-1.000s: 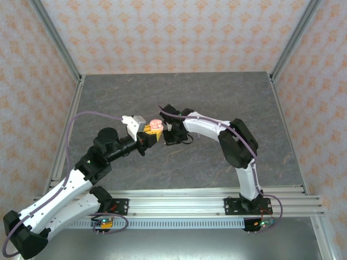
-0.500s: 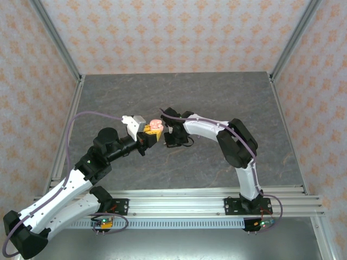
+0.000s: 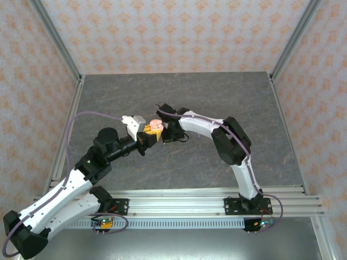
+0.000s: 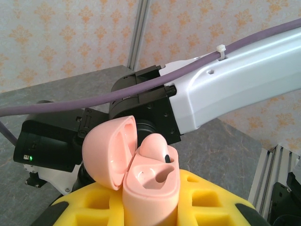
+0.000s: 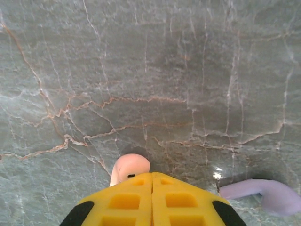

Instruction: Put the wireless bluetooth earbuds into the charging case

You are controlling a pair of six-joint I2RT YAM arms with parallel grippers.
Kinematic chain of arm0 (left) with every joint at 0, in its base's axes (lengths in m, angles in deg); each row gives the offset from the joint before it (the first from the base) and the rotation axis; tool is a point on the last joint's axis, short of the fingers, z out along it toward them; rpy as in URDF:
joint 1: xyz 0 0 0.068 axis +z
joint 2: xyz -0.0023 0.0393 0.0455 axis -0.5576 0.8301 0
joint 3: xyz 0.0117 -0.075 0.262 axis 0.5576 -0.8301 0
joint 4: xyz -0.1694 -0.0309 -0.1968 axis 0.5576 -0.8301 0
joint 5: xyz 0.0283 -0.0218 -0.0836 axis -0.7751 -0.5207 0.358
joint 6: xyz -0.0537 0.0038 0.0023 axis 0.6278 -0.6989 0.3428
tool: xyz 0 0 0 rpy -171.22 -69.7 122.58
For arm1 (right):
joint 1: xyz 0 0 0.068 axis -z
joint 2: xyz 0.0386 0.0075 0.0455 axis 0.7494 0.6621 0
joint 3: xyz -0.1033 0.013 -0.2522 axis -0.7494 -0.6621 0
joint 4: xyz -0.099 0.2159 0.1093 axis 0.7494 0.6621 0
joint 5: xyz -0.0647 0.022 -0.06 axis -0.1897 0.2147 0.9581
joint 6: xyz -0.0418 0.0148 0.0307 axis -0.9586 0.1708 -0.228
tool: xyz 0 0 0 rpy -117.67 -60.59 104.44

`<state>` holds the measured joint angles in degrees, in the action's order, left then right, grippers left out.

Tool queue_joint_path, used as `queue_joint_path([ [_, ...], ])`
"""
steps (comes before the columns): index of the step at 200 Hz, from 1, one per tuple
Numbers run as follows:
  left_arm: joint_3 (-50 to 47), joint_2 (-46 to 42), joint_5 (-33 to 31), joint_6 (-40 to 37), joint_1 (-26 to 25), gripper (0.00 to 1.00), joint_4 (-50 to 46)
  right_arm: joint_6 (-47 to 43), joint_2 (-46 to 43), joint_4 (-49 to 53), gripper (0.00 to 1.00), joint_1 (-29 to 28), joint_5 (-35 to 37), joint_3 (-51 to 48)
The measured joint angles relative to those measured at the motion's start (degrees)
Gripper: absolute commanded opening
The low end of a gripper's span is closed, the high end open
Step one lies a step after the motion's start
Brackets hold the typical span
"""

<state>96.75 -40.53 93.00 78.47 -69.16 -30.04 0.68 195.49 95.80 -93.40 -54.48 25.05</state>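
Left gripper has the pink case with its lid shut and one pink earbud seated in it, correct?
No, the lid is open, swung back to the left, as the left wrist view shows. The rest holds: the left gripper has the pink case and one pink earbud sits in it.

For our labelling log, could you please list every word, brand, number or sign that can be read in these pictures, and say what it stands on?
None can be read.
The pink charging case, the earbud in it and the white arm link are unmarked.
The black module shows a green light, no lettering.
The small board by the left arm's base is too small to read.
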Motion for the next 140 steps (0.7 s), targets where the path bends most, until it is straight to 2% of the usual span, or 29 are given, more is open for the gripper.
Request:
queue_joint_path([
  [72,0.0,0.0,0.0,0.0,0.0,0.06,0.0,0.0,0.0,0.8,0.10,0.0,1.0,1.3],
  [96,0.0,0.0,0.0,0.0,0.0,0.06,0.0,0.7,0.0,0.8,0.17,0.0,0.7,1.2],
  [125,0.0,0.0,0.0,0.0,0.0,0.06,0.0,2.4,-0.9,0.7,0.32,0.0,-0.5,1.1],
  [140,0.0,0.0,0.0,0.0,0.0,0.06,0.0,3.4,-1.2,0.7,0.35,0.0,-0.8,1.1],
])
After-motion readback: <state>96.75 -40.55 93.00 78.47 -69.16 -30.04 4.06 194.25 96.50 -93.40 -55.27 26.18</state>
